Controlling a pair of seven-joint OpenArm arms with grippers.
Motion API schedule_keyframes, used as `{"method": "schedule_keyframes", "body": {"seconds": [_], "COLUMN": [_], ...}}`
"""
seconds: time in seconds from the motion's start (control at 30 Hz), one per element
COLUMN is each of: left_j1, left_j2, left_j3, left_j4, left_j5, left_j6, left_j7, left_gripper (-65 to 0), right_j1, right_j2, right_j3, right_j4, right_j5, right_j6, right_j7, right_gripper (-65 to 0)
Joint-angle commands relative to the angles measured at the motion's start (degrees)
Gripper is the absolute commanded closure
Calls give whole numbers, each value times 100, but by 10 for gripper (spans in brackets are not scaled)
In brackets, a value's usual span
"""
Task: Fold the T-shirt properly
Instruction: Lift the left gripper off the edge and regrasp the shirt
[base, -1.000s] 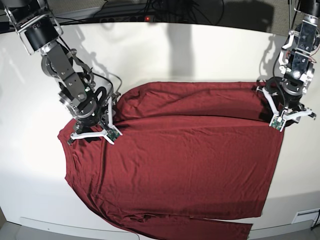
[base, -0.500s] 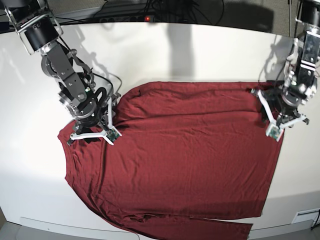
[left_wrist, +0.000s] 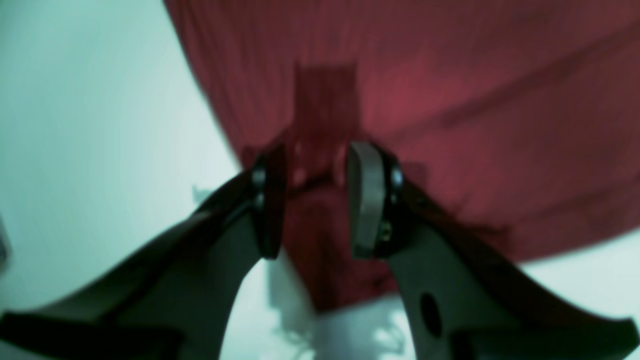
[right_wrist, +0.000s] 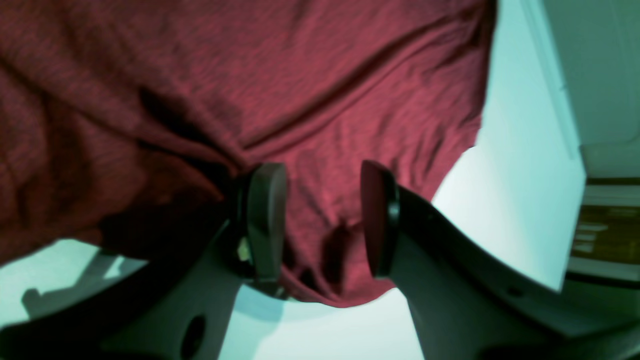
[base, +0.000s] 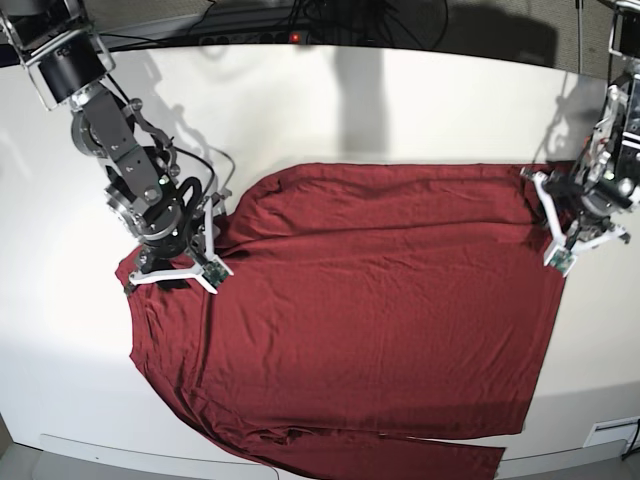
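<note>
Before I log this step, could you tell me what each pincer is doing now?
Left pincer: part open, above the shirt edge.
Right pincer: part open, above the shirt.

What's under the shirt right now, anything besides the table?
Only the white table shows around the T-shirt. The cloth lies flat with shallow wrinkles and no bulge, but whatever it covers is hidden, as is its hem past the near edge.

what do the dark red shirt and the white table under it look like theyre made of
Dark red long-sleeved shirt: seemingly thin, soft knit fabric, matte; the right wrist view shows a fine heathered weave and it lies in shallow folds. White table: looks like a hard, smooth, slightly glossy board, maybe laminate; it carries soft shadows, but the exact material is unclear.
</note>
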Motion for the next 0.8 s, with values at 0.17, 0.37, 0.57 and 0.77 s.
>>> {"method": "schedule_keyframes", "body": {"seconds": [0.17,0.37,0.57,0.77], "left_j1": [688,1558,2205,2177], "left_j2": [-527,-597,-603,-553], "left_j3": [-46,-39,-37,-35], "left_j4": [883,1390,1331,804], "left_j5": [874,2337,3427,3827], "left_j6": [-389,-708,-726,-684], "left_j7": [-297,-1060,-2173,-2863], "left_gripper": [-202,-202,-203,-203], "right_j1": [127,127,127,127], "right_j2": [247,247,245,247], "right_j3": [50,50,50,50], "right_j4": [291,289,291,289], "right_j5": [11,282,278,278], "right_j6": [-74,-72,-72,-72], "right_j7": [2,-164,-173,-365], "right_gripper": [-248,-248,-248,-248]}}
